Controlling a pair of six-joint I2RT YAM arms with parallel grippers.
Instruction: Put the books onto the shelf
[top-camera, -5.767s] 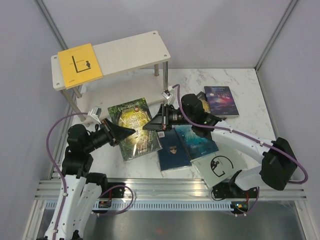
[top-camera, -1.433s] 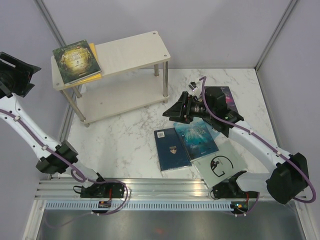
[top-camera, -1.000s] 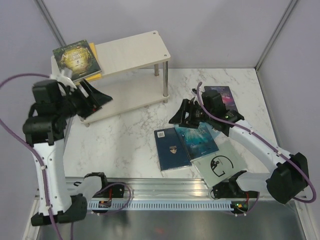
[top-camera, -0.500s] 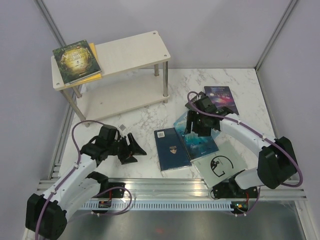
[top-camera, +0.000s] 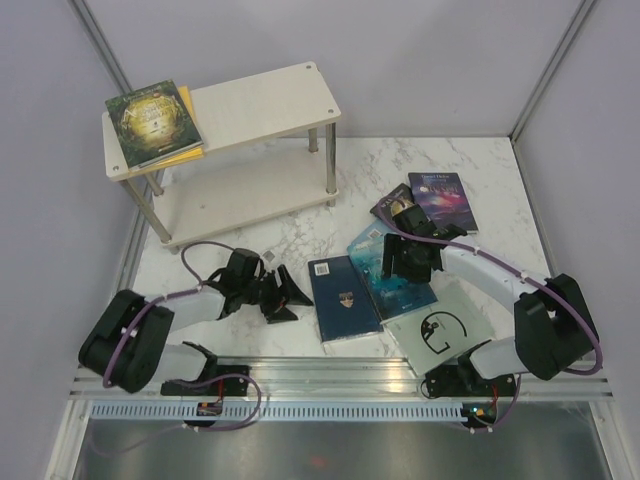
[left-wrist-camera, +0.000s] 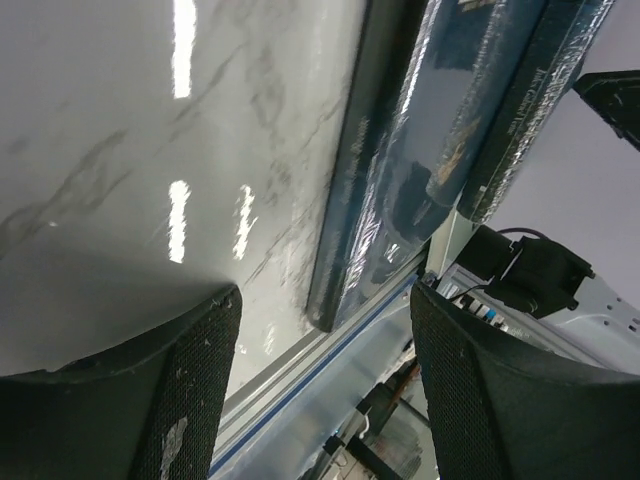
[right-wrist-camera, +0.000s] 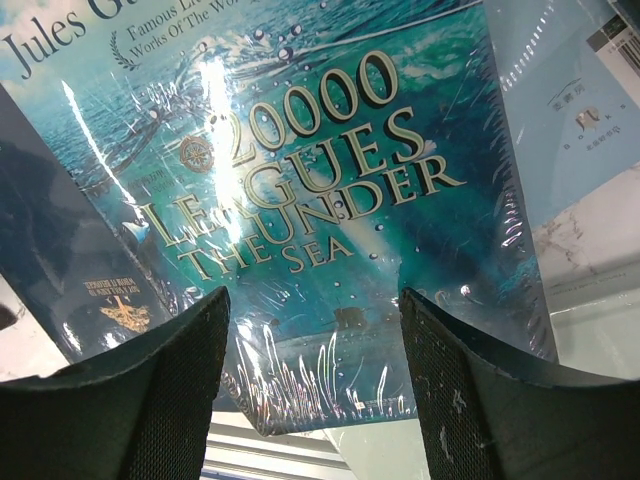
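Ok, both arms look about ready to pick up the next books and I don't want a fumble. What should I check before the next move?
1. Left tool open: ok, nothing held.
2. Left tool lined up on the navy book: ok. It is low over the table with the book's left edge between its fingers.
3. Right tool open: ok. It sits over the teal book, and nothing is gripped.
4. Navy book clear of the teal book: cannot tell. They lie edge to edge and may overlap.
5. Room on the shelf: ok. Only the green book stack sits at the top board's left end.
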